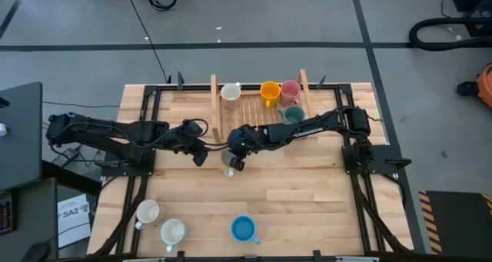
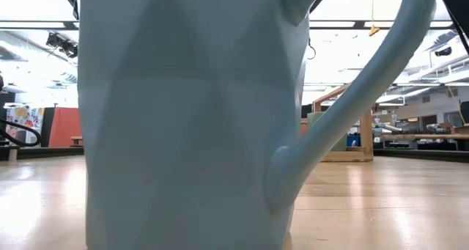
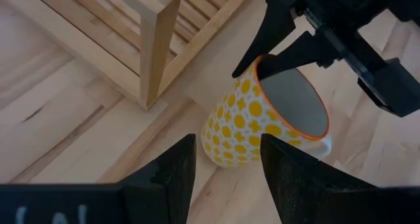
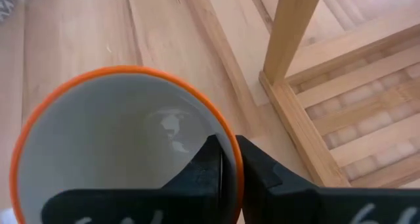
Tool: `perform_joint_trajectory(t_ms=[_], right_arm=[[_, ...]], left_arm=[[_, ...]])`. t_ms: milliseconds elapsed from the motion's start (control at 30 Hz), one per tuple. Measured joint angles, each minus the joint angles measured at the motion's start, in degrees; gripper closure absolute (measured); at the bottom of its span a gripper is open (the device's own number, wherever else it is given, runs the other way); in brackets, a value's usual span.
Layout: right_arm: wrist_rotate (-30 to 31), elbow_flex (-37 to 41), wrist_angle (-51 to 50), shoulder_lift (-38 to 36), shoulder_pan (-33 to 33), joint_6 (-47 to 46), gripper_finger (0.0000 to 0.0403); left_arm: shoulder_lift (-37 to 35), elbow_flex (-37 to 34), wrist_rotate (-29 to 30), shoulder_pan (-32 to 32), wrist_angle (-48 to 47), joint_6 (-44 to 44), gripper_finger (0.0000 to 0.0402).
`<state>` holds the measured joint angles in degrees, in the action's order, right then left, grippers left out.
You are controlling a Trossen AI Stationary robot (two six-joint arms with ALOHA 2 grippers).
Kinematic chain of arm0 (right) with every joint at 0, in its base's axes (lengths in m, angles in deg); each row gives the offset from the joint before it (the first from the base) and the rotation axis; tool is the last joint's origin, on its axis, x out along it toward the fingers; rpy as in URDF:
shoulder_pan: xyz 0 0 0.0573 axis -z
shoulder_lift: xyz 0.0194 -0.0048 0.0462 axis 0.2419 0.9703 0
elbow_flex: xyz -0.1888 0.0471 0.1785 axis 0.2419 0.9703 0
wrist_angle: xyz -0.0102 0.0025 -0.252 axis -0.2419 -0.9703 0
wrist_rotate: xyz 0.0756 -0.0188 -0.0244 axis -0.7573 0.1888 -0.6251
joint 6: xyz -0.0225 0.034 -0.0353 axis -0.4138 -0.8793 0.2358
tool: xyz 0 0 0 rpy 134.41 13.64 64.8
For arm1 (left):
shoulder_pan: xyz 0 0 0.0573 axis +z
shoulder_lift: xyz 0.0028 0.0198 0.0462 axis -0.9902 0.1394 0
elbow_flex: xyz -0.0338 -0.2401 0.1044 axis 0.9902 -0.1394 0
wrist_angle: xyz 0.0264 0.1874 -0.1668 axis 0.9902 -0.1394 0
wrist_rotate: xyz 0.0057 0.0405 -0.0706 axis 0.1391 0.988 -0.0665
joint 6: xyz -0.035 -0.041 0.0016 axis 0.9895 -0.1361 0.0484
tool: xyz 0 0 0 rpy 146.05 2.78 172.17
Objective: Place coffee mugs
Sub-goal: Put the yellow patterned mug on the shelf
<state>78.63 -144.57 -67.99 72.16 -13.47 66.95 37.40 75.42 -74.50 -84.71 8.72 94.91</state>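
A white mug with yellow dots and an orange rim point(image 3: 262, 119) sits just off the near left corner of the wooden rack point(image 1: 261, 108), held by my right gripper point(image 1: 233, 160), which is shut on it. My left gripper point(image 3: 226, 178) is open, close to the mug's left and pointing at it without touching. In the rack stand a white mug point(image 1: 231, 91), an orange mug point(image 1: 269, 91), a pink mug point(image 1: 290, 89) and a teal mug point(image 1: 292, 114). Two white mugs point(image 1: 147, 212) point(image 1: 172, 231) and a blue mug point(image 1: 244, 229) stand on the table near its near edge. My right gripper point(image 4: 226, 152) pinches the dotted mug's rim point(image 4: 223, 129), with one finger point(image 3: 279, 66) inside the cup and one finger point(image 3: 262, 33) outside. The fingers come from above, slanting in from the table's right. The mug is tilted; I cannot tell whether its base touches the table.
The rack's corner post point(image 3: 157, 53) stands right beside the held mug. The blue mug point(image 2: 190, 118) fills most of the low view, hiding the table behind it. Bare wood lies in the table's middle point(image 1: 307, 193) between the rack and the near mugs.
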Motion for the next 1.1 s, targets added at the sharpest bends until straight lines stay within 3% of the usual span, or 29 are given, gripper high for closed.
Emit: perform_joint_trajectory(t_ms=[200,467,767,967,1100], right_arm=[[-0.11,0.16,-2.90,-1.90,0.71,4.05,0.0369],[-1.79,0.17,-11.68,-10.46,6.17,9.09,0.0370],[-1.95,0.07,-13.36,-19.18,18.19,20.63,0.0370],[-1.87,0.04,-11.26,-19.51,27.67,28.19,0.0370],[-5.06,0.07,-10.28,-18.31,32.62,29.38,0.0370]], left_arm=[[0.00,0.00,0.15,-0.02,0.16,0.08,0.0225],[0.00,0.00,0.17,0.00,0.22,0.15,0.0225],[0.00,0.00,0.17,0.00,0.16,0.12,0.0225],[0.00,0.00,0.17,0.00,0.16,0.13,0.0225],[-0.02,0.00,0.24,0.00,0.24,0.11,0.0225]])
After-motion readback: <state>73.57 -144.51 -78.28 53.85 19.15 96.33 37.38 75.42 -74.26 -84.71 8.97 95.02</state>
